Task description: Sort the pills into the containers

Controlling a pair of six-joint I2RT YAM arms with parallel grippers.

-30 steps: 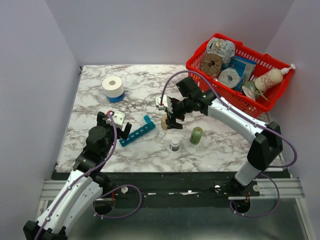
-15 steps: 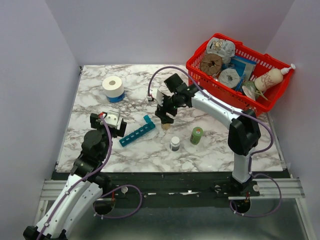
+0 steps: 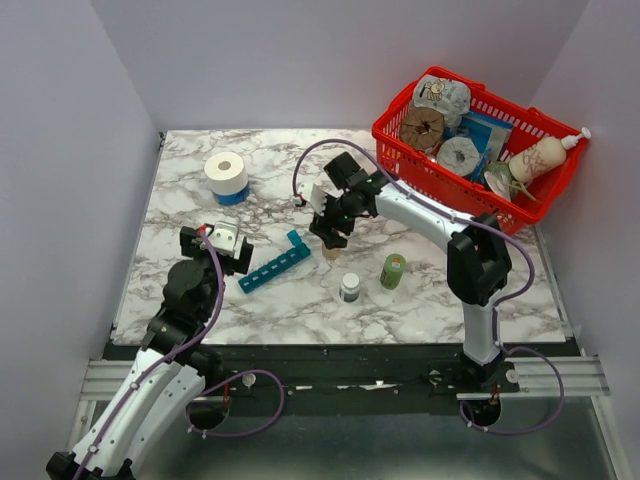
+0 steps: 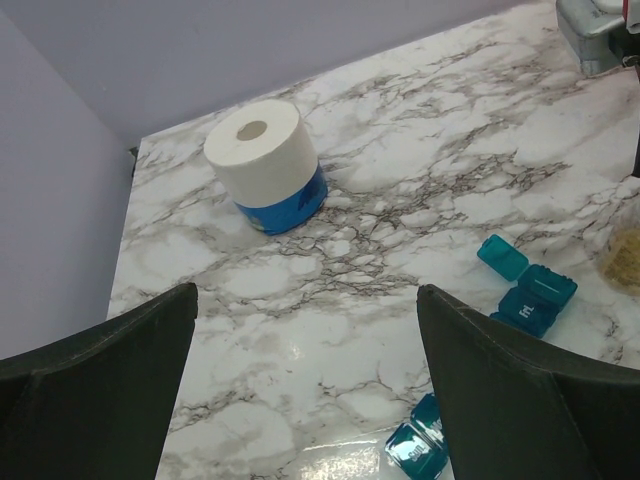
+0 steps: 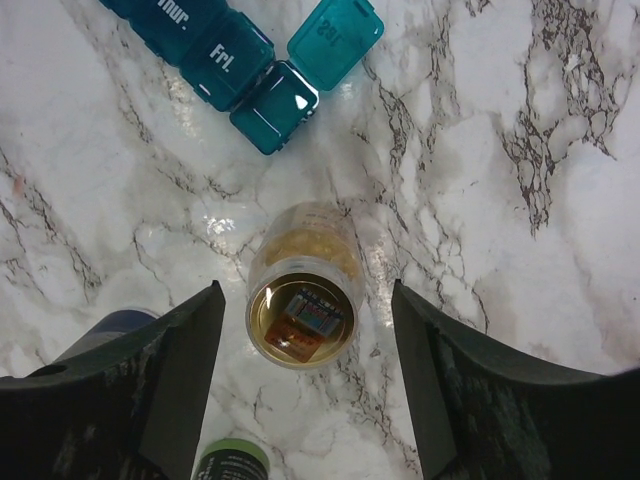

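Your right gripper (image 5: 305, 290) has swung left over the bottle (image 5: 300, 325) of pills (image 5: 305, 240), fingers straddling it without touching; your left gripper (image 4: 305, 385) gapes wide.

A robotics lab test cell, not a lived-in room. Plain pale lilac walls (image 3: 300, 60) box in a marble-patterned table (image 3: 280, 180) on three sides. At six o'clock a metal rail (image 3: 560, 375) carries the bolted bases of two robot arms, the left arm (image 3: 185, 295) and the right arm (image 3: 430, 215), each trailing a purple cable (image 3: 217, 280). Household props stand in for a home: a red plastic basket (image 3: 440, 172) of packaged goods at two o'clock, a toilet paper roll (image 3: 226, 176) at ten o'clock, a blue pill organiser (image 3: 272, 268) near the centre.
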